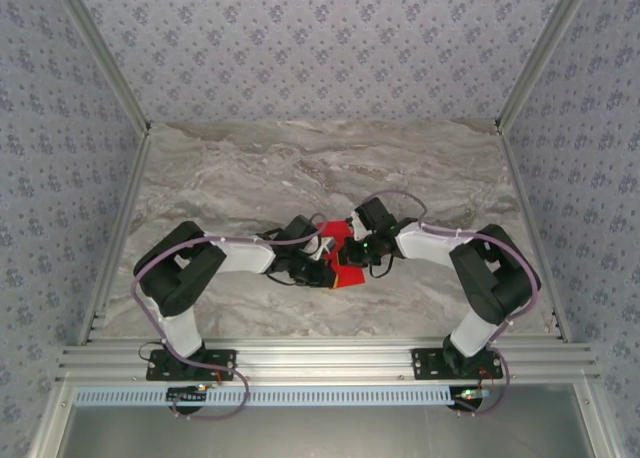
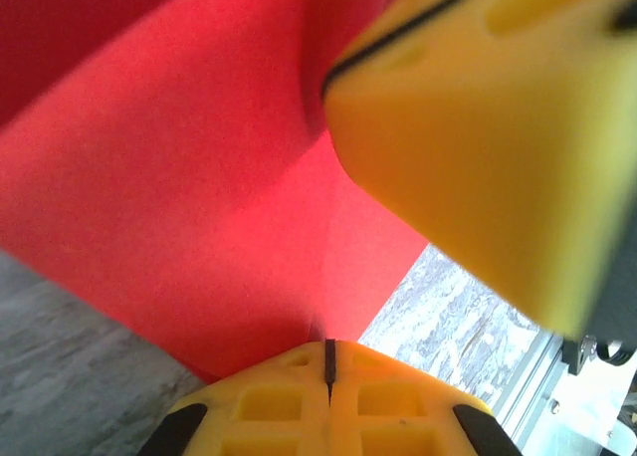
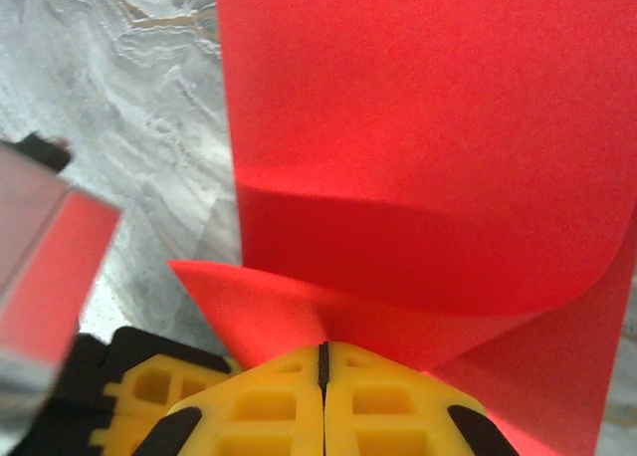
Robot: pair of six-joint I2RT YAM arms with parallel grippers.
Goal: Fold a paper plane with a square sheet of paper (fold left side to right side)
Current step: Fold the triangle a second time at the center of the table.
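My left gripper (image 2: 328,354) has its yellow fingers pressed together on the sheet of red paper (image 2: 179,207). A crease in the sheet runs straight down into the seam between them. At 1 o'clock in that wrist view, a blurred yellow finger (image 2: 478,147) of the right gripper (image 3: 322,354) looms close in front of the paper. The right gripper's jaws are also closed, nipping a folded edge of the sheet. From there the paper curls up toward 12 o'clock, one layer arching over another. From overhead I see the two grippers meeting nose to nose over the paper, the left on its 9 o'clock side and the right on its 3 o'clock side. All of this sits near the middle of the grey marble table (image 1: 250,168).
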